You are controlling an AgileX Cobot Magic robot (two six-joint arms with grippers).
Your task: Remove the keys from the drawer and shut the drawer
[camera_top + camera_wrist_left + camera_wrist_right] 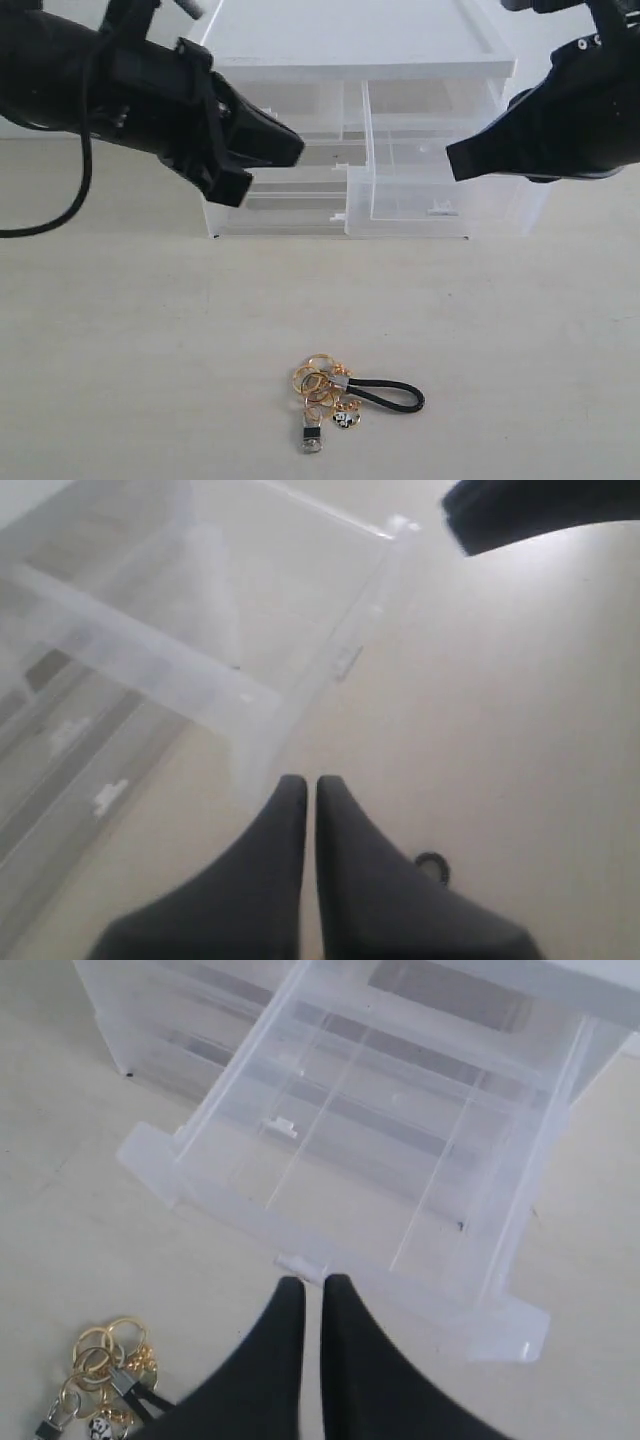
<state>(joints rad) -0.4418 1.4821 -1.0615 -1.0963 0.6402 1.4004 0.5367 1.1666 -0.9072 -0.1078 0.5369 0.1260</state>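
Observation:
The keys (340,397) lie on the table in front of the cabinet: gold rings, a black cord loop, a silver-black tag and a round charm. They also show in the right wrist view as the keys (100,1370). The drawer (415,170), clear frosted plastic, stands pulled out from the cabinet's top right and holds nothing; its white tab handle (300,1264) faces forward. My right gripper (311,1282) is shut and empty, its tips just in front of that handle. My left gripper (302,782) is shut and empty, hovering left of the drawer (250,610).
The white cabinet (350,45) stands at the back with a shut left half-width drawer (290,110) and two full-width drawers (290,200) below. My left arm (120,85) hangs in front of the cabinet's left side. Bare beige table (150,350) surrounds the keys.

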